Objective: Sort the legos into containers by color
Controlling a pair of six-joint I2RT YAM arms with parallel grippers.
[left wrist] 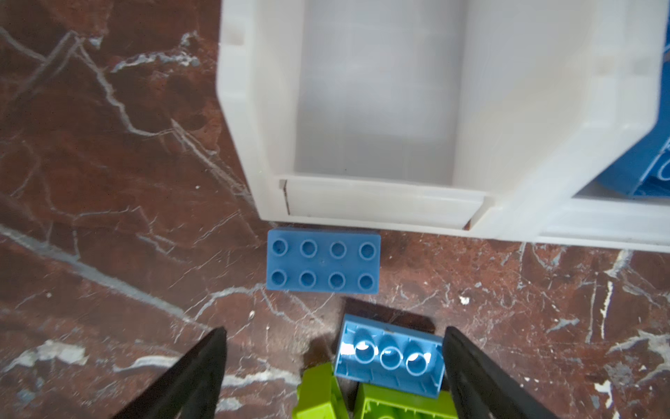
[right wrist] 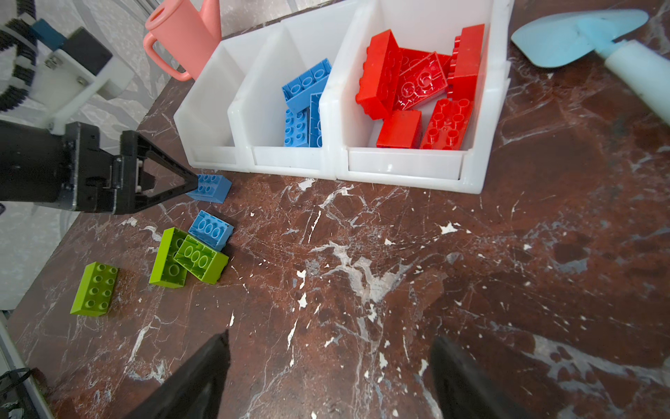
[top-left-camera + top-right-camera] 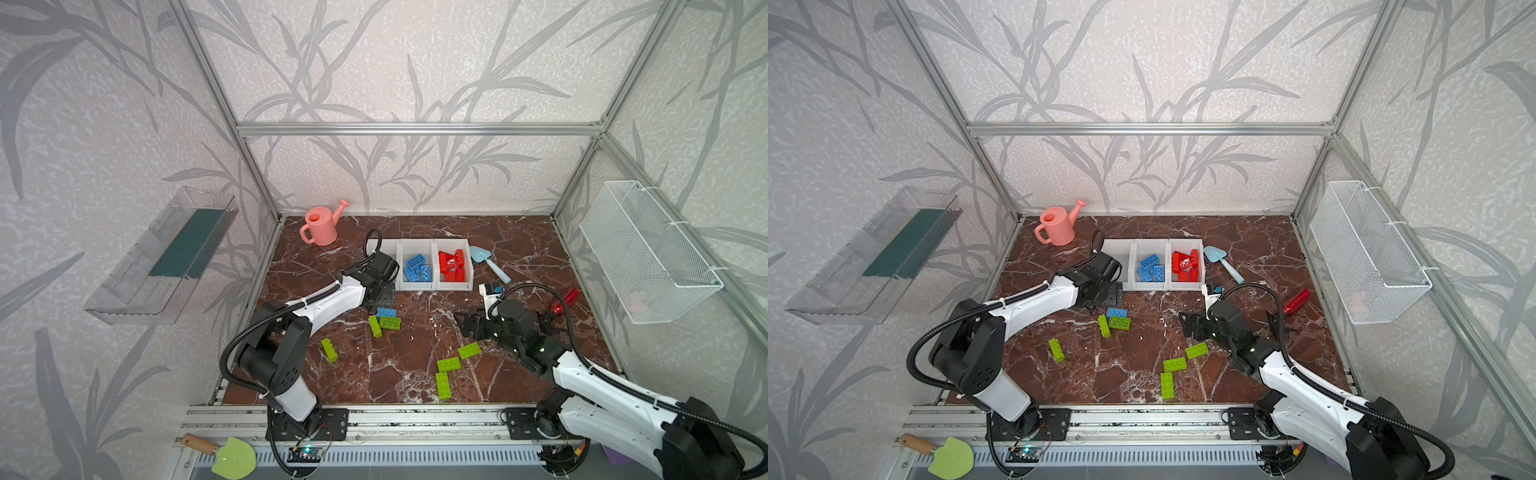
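- Left gripper [image 1: 334,330] hangs low over the table [image 1: 90,217], jaws spread and pinching nothing; a flipped blue brick [image 1: 389,357] lies between its fingers [image 1: 471,370], close beside one of them, propped on two green bricks [image 1: 398,406].
- Another blue brick [image 1: 322,265], studs up, sits just in front of the left bin [image 1: 380,206].
- Right gripper [image 2: 330,337] hovers over the table, jaws spread, holding nothing.
- Bins [image 2: 404,168] stand in a row: the middle one holds blue bricks [image 2: 304,90], the right one red bricks [image 2: 417,83].
- Four more green bricks lie loose on the table: one [image 3: 329,350] on the left, three [image 3: 448,364] clustered near the right gripper.
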